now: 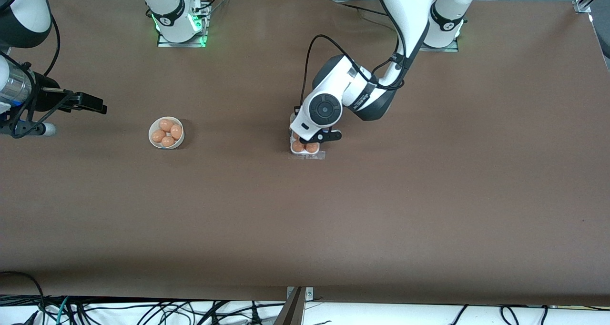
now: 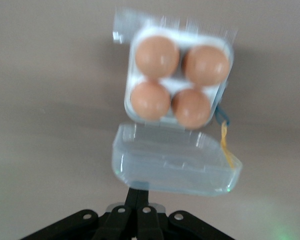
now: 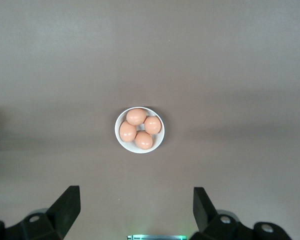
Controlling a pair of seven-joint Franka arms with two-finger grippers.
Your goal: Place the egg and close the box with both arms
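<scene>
Box (image 1: 307, 149) partly hidden under left gripper (image 1: 318, 137), lid open.

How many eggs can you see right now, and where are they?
8. Four sit in the box, one per cell, under the left gripper. Four lie in the white bowl toward the right arm's end. None looks hidden.

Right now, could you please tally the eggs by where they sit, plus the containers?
Eggs in the egg carton: 4
Eggs in the white bowl: 4
Containers: 2
Total: 8 eggs, 10 things
</scene>
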